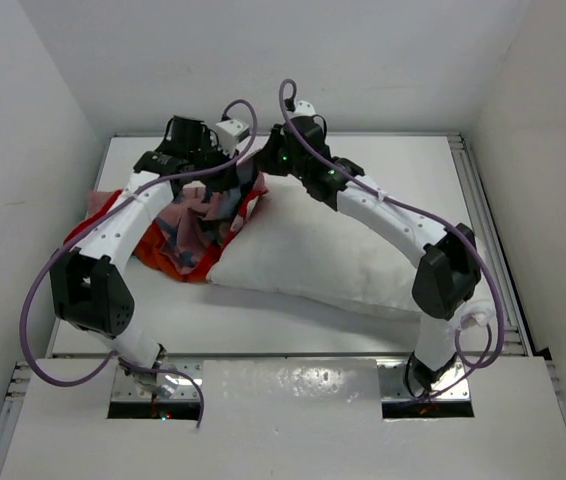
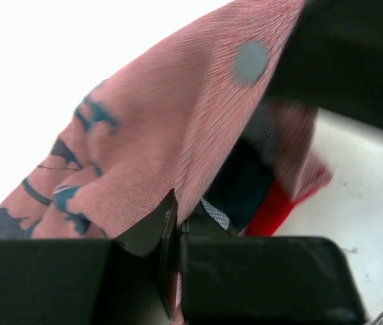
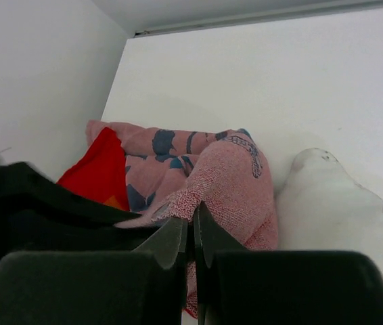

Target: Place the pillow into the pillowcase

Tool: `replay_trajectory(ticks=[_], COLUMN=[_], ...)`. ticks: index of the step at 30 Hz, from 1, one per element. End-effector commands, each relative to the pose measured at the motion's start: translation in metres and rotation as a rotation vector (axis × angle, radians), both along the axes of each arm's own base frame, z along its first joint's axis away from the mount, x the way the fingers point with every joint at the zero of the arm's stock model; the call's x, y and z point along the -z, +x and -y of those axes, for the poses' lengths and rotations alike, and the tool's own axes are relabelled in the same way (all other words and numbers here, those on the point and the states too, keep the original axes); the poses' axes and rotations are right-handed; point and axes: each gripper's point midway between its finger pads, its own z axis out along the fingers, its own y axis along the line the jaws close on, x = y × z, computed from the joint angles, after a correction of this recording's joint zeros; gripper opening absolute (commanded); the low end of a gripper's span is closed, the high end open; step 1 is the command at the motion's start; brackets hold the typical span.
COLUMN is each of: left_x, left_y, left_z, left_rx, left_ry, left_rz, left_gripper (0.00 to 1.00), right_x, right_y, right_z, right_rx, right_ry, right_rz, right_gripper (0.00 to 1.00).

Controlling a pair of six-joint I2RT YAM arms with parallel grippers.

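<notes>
- Left fingers (image 2: 158, 233): pressed together, with a fold of the pillowcase (image 2: 178, 135) clamped between the tips. The cloth in the grip shows its paler pink side, marked with dark blue print.
- From that pinch the fabric rises and spreads across the left wrist view. A small grey disc (image 2: 251, 61) sits on it near the top; I cannot tell what it is. Below, darker blue and bright red folds hang toward the white worktop (image 2: 367, 203).
- Right fingers (image 3: 178, 240): also together, tips closed on a rolled pink edge of the pillowcase (image 3: 225, 183). That edge runs straight into the tips.
- Behind the right fingers the cloth is heaped in a mound, pink with blue patches, and a red flap stands at its left near the wall (image 3: 42, 81).
- Pillow (image 3: 327, 196): just right of the mound, with one pointed corner up and touching the pink cloth.
- From above, both arms reach to the far left part of the worktop (image 1: 413, 160), their wrists close together over the top of the pillowcase (image 1: 188, 235).
- The pillowcase lies bunched at rear left, with red-orange showing at its near and left edges.
- The pillow (image 1: 333, 255) lies flat across the middle, running right and toward the near edge. Most of it is bare and outside the cloth, and its far-left end meets the bunched fabric. Whether that end is inside the opening, I cannot tell.
</notes>
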Motion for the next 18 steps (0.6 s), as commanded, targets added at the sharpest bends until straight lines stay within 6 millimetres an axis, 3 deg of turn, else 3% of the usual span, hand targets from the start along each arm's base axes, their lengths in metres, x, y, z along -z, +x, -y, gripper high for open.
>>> replay_trajectory(ticks=[1, 2, 3, 4, 5, 6, 7, 8, 9, 10, 11, 12, 13, 14, 17, 18], left_x=[-0.045, -0.047, -0.049, -0.052, -0.051, -0.052, -0.049, -0.051, -0.050, -0.050, -0.047, -0.046, -0.045, -0.043, -0.036, -0.035], left_y=[0.015, 0.017, 0.020, 0.026, 0.031, 0.038, 0.043, 0.046, 0.048, 0.048, 0.048, 0.048, 0.049, 0.050, 0.056, 0.059], left_z=[-0.021, -0.030, -0.034, -0.044, -0.050, -0.057, -0.066, -0.069, -0.072, -0.074, -0.071, -0.069, -0.068, -0.065, -0.062, -0.063], left_rx=[-0.057, -0.090, -0.116, -0.182, -0.227, -0.273, -0.340, -0.365, -0.382, -0.395, -0.387, -0.381, -0.377, -0.372, -0.370, -0.374], left_ry=[-0.024, 0.001, 0.010, 0.022, 0.028, 0.029, 0.038, 0.039, 0.041, 0.045, 0.052, 0.053, 0.054, 0.062, 0.089, 0.100], left_rz=[0.105, 0.115, 0.121, 0.130, 0.132, 0.142, 0.136, 0.140, 0.141, 0.143, 0.140, 0.137, 0.137, 0.135, 0.129, 0.128], left_gripper=[0.00, 0.00, 0.00, 0.00, 0.00, 0.00, 0.00, 0.00, 0.00, 0.00, 0.00, 0.00, 0.00, 0.00, 0.00, 0.00], right_x=[-0.041, -0.042, -0.069, -0.033, -0.031, -0.059, -0.026, -0.024, 0.017, 0.033, 0.010, 0.067, 0.076, 0.093, 0.118, 0.140], right_y=[0.032, 0.041, 0.051, 0.072, 0.081, 0.084, 0.095, 0.096, 0.092, 0.090, 0.082, 0.068, 0.054, 0.044, 0.024, 0.019], right_z=[0.034, 0.035, 0.034, 0.026, 0.022, 0.031, 0.035, 0.054, 0.081, 0.105, 0.121, 0.150, 0.141, 0.158, 0.145, 0.145], right_rx=[0.059, 0.052, 0.020, -0.020, -0.058, -0.099, -0.098, -0.055, -0.027, -0.010, 0.003, -0.030, -0.127, -0.129, -0.269, -0.304], right_ry=[0.087, 0.084, 0.098, -0.010, -0.074, -0.199, -0.306, -0.397, -0.527, -0.638, -0.618, -0.656, -0.560, -0.486, -0.295, -0.291], right_rz=[0.044, 0.051, 0.094, 0.079, 0.091, 0.147, 0.106, 0.096, 0.008, 0.002, 0.059, -0.065, -0.103, -0.188, -0.300, -0.360], right_gripper=[0.00, 0.00, 0.00, 0.24, 0.52, 0.81, 0.99, 0.99, 0.99, 0.99, 0.99, 0.99, 0.99, 0.99, 0.99, 0.99])
